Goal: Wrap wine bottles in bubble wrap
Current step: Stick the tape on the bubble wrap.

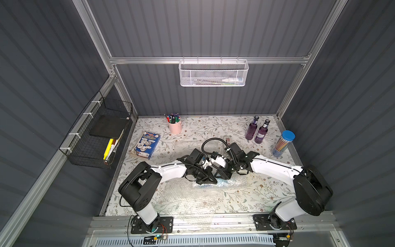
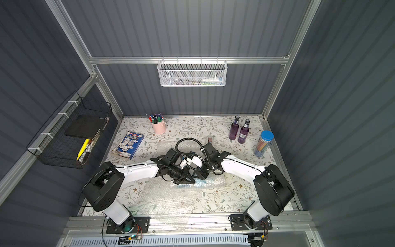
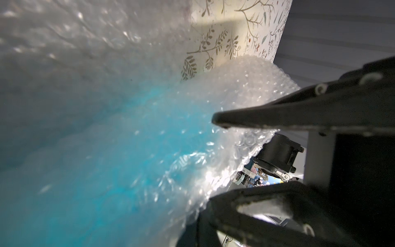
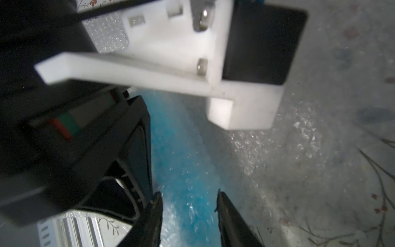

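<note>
Left gripper [image 3: 211, 162] pinches the wrap [image 3: 245, 85] edge over the blue bottle [image 4: 177, 149]; right gripper [image 4: 189, 200] straddles that bottle, jaws narrow, grip unclear

- Two purple wine bottles [image 1: 250, 130] [image 1: 261, 134].
- One blue wine bottle [image 3: 128, 154], seen through wrap.
- Bubble wrap [image 1: 188, 198]: at least two sheets, counting the far sheet [image 1: 188, 147]; the exact number is unclear.
- One pink cup of markers [image 1: 175, 127].
- One tube of coloured pencils [image 1: 282, 144].
- One tape dispenser [image 1: 228, 139].
- One blue book [image 1: 147, 144].
- Two baskets: white mesh basket [image 1: 213, 73], black wire basket [image 1: 89, 149].
- Two grippers: left gripper [image 3: 213, 160], right gripper [image 4: 189, 203].
</note>
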{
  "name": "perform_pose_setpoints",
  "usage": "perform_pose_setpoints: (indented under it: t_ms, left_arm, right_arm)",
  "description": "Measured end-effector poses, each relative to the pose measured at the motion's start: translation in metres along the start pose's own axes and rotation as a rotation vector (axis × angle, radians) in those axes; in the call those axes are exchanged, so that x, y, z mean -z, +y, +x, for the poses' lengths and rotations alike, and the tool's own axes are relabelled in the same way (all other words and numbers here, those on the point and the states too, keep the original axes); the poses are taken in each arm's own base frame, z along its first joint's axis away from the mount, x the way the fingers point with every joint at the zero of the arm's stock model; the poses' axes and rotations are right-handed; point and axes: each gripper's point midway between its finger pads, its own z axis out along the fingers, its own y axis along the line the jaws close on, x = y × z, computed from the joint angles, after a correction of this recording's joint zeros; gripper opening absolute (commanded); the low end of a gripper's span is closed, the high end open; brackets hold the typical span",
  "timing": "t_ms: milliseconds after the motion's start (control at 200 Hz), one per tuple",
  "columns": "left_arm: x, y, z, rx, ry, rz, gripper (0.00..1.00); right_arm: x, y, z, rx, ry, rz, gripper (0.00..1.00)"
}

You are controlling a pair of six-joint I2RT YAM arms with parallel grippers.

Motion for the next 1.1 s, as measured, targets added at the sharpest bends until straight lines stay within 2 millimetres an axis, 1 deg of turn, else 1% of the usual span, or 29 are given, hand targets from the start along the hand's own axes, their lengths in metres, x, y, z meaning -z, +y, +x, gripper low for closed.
perform_pose_setpoints:
  t_ms: [170, 405, 555, 730, 805, 891, 986, 1056, 1096]
  left_arm:
    - [0.000, 0.001, 0.001, 0.002, 0.002, 0.000, 0.00]
    - [-0.001, 0.001, 0.002, 0.002, 0.005, 0.001, 0.00]
    - [-0.001, 0.001, 0.001, 0.000, 0.004, 0.002, 0.00]
    - [-0.001, 0.001, 0.002, -0.004, 0.005, 0.001, 0.02]
    - [-0.001, 0.001, 0.002, -0.006, 0.006, -0.003, 0.07]
    - [-0.002, 0.001, 0.003, -0.009, 0.007, -0.010, 0.07]
    - [-0.002, 0.001, 0.003, -0.011, 0.007, -0.022, 0.06]
    - [-0.002, 0.001, 0.004, -0.013, 0.010, -0.026, 0.05]
    - [-0.002, 0.002, 0.005, -0.013, 0.012, -0.028, 0.05]
  right_arm:
    - [-0.001, 0.001, 0.010, -0.068, 0.042, -0.006, 0.41]
    - [-0.003, -0.002, 0.015, -0.176, 0.047, 0.013, 0.37]
    - [-0.005, -0.004, 0.016, -0.221, 0.024, 0.024, 0.37]
    - [-0.005, -0.005, 0.016, -0.242, 0.010, 0.032, 0.36]
    - [-0.006, -0.005, 0.016, -0.247, 0.006, 0.032, 0.36]
    - [-0.006, -0.005, 0.016, -0.250, 0.003, 0.031, 0.36]
    - [-0.006, -0.005, 0.016, -0.251, 0.001, 0.032, 0.39]
    - [-0.005, -0.005, 0.016, -0.248, 0.001, 0.035, 0.49]
    - [-0.004, -0.006, 0.016, -0.249, 0.001, 0.043, 0.52]
